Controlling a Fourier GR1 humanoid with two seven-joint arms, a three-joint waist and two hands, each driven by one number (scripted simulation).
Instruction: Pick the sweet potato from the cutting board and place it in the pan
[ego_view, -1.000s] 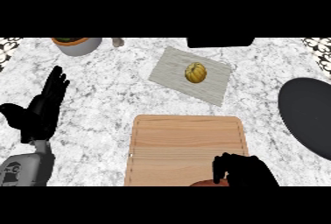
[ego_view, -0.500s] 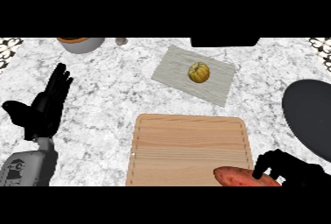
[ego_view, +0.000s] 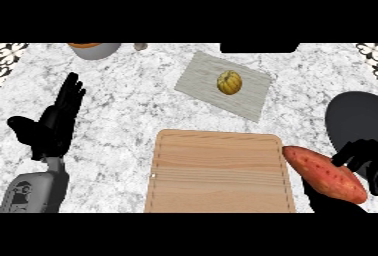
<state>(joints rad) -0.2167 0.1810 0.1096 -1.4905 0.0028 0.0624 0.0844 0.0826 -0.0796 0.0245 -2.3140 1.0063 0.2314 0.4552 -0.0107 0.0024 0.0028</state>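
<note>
A long reddish sweet potato (ego_view: 323, 172) lies slanted just past the right edge of the wooden cutting board (ego_view: 218, 172), in my right hand (ego_view: 359, 156), whose fingers curl round its far side. The dark pan (ego_view: 354, 119) shows at the right edge, just beyond that hand. My left hand (ego_view: 52, 122) stays open at the left edge, fingers up, holding nothing.
A pale cloth (ego_view: 224, 85) with a small yellow squash (ego_view: 229, 82) lies behind the board. A grey bowl (ego_view: 94, 49) stands at the back left, with a small object (ego_view: 139, 46) beside it. A dark object (ego_view: 260, 47) sits at the back edge.
My right hand has moved right and away from the board's near edge, carrying the sweet potato off the board toward the pan. The left hand has not moved.
</note>
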